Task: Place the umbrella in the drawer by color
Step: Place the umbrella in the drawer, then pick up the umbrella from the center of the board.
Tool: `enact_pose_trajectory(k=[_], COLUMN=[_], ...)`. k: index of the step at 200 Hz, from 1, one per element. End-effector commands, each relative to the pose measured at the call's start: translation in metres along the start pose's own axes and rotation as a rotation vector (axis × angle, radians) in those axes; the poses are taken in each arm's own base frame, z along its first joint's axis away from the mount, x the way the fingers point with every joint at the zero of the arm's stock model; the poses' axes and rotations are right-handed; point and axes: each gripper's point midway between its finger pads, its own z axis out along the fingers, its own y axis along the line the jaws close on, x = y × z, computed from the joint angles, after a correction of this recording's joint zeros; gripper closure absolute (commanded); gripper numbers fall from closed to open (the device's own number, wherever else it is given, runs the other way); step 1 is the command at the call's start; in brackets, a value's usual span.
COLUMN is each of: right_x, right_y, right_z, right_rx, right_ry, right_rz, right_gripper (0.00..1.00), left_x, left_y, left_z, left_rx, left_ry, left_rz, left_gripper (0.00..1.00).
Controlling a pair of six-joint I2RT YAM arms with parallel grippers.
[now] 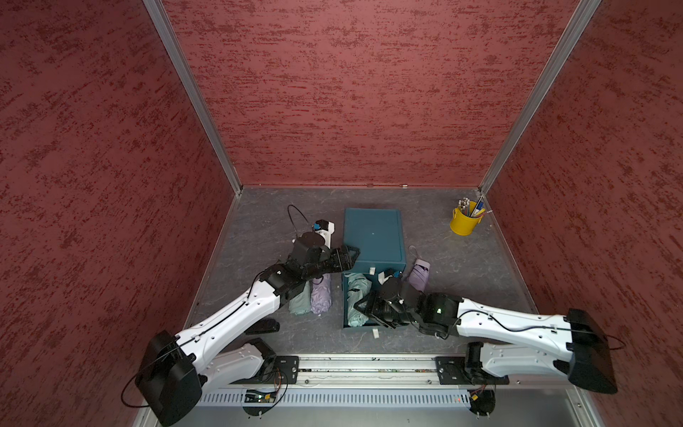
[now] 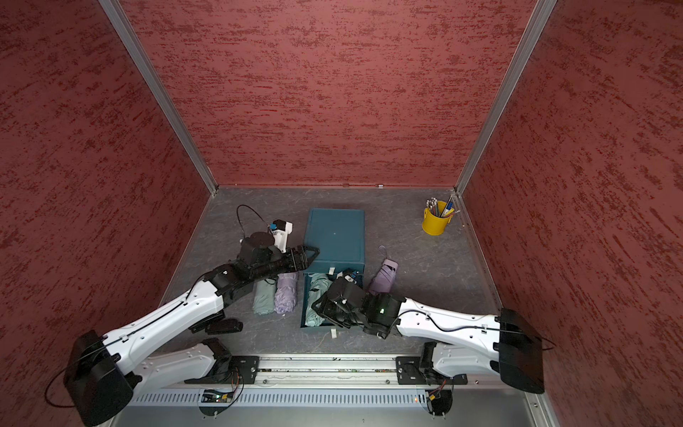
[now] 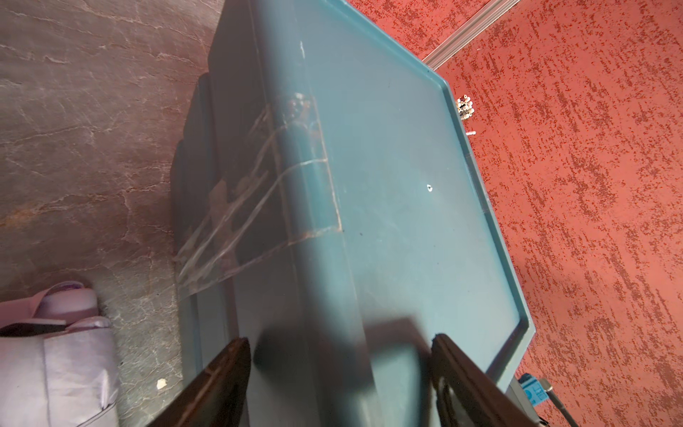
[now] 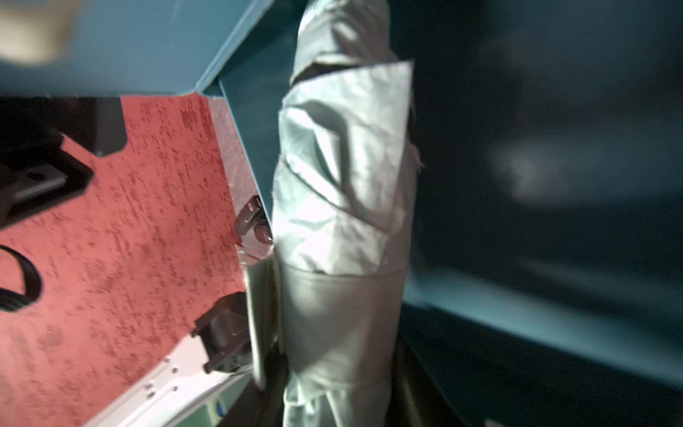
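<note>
The mint umbrella [image 1: 357, 286] in the open drawer [image 1: 344, 303] seems light, soft, slippery, better held mid-body; left gripper [image 1: 349, 256] stands spread and empty, of the right gripper [image 1: 364, 308] I cannot tell.

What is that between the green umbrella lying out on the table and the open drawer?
A folded purple umbrella, lying right alongside the green umbrella; both top views show it.

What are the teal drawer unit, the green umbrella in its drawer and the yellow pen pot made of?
Teal drawer unit: likely moulded plastic, matte, scuffed; raised rim, rounded edges, clear tape stuck on.
Green umbrella: thin woven fabric, slight sheen; sharp creases and folds.
Yellow pen pot: smooth, probably painted metal or plastic; too small to tell.
</note>
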Motion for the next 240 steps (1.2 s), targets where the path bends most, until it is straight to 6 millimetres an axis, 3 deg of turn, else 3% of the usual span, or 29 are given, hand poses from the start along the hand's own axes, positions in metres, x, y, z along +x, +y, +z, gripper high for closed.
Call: enact_pose_trajectory(k=[1,5,11,19,46,74,92,116,139,170,184,240], right_x=[-0.01,-0.011,-0.011,-0.012,-0.013,-0.013,-0.006,0.015,0.033,0.041,0.046,0.052], right_y=[0.02,0.021,0.02,0.021,0.018,0.018,0.025,0.057,0.076,0.078,0.078,0.075], right_z=[-0.014,-0.016,-0.019,-0.023,-0.03,-0.04,-0.047,-0.062,-0.071,-0.066,-0.062,-0.056], right_rx=[-0.049,-0.05,-0.041,-0.026,0.002,0.025,0.023,-0.047,-0.079,-0.065,-0.067,-0.089], right_ry=[-0.046,-0.05,-0.053,-0.059,-0.065,-0.071,-0.058,-0.041,-0.036,-0.031,-0.022,-0.022], right_rz=[-0.038,-0.046,-0.057,-0.074,-0.109,-0.17,-0.254,-0.464,-0.595,-0.636,-0.64,-0.63], right_gripper=[0.52,0.5,0.36,0.3,0.29,0.33,0.39,0.45,0.47,0.49,0.49,0.49], left_x=[-0.003,-0.005,-0.008,-0.012,-0.025,-0.035,-0.034,-0.013,0.016,0.042,0.048,0.059], left_y=[0.005,0.006,0.005,0.003,0.0,0.014,0.043,0.099,0.14,0.177,0.189,0.223], left_z=[-0.014,-0.017,-0.022,-0.029,-0.051,-0.074,-0.091,-0.107,-0.103,-0.09,-0.084,-0.067], left_rx=[-0.067,-0.078,-0.088,-0.088,-0.091,-0.169,-0.295,-0.461,-0.498,-0.515,-0.521,-0.585], left_ry=[-0.005,-0.012,-0.022,-0.035,-0.087,-0.121,-0.146,-0.123,-0.046,0.024,0.036,0.032], left_rz=[-0.01,-0.017,-0.022,-0.029,-0.061,-0.092,-0.126,-0.248,-0.379,-0.511,-0.558,-0.609], left_gripper=[0.2,0.2,0.19,0.19,0.17,0.17,0.15,0.17,0.28,0.4,0.45,0.49])
